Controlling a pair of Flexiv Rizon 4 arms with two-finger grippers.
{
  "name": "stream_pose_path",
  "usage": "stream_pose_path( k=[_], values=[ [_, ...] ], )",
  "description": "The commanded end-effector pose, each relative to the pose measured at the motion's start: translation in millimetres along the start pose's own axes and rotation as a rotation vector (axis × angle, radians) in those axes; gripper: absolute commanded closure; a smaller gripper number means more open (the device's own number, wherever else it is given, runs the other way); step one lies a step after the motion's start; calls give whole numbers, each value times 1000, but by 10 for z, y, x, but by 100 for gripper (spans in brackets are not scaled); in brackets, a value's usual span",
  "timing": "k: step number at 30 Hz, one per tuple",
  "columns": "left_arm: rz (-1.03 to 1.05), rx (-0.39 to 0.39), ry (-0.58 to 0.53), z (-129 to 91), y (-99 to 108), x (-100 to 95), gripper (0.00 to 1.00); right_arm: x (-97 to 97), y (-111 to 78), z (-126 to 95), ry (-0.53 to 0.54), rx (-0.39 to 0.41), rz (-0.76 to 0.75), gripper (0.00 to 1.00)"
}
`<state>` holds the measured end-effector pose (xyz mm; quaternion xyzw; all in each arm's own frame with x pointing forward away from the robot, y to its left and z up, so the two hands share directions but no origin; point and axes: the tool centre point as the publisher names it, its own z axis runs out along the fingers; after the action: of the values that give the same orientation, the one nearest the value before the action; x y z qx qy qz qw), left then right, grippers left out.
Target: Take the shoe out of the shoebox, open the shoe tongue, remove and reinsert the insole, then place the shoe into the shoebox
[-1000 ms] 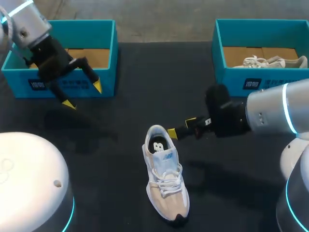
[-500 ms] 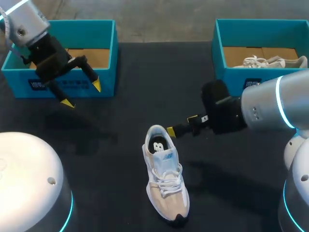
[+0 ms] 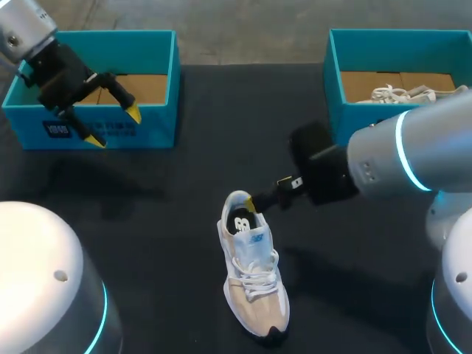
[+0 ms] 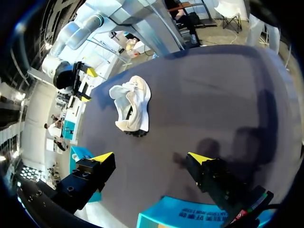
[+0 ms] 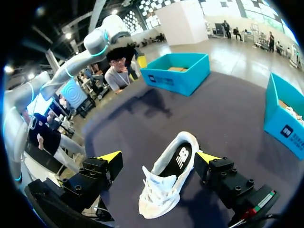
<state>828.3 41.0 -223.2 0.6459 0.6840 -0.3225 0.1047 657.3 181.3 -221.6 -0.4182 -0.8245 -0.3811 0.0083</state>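
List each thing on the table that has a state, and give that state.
shoe: out of the boxes, upright on its sole, laced.
insole: in the shoe.
left shoebox: open, no shoe showing inside.
right shoebox: open, holds a white shoe.
left gripper: open, empty, at the left shoebox.
right gripper: open, at the shoe's heel.

Head cam: up high behind, looking down on the bench. Right wrist: close over the sneaker. Left wrist: way off, same sneaker.
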Motion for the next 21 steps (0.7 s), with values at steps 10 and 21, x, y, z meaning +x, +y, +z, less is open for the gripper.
stream_pose_path(
  k=[10,21],
  values=[
    [3,9,2,-32,29,5,0,258,193,336,-352,89,-31,0],
    [3,9,2,-32,29,5,0,257,202,542,-483,128,-4,0]
  ],
)
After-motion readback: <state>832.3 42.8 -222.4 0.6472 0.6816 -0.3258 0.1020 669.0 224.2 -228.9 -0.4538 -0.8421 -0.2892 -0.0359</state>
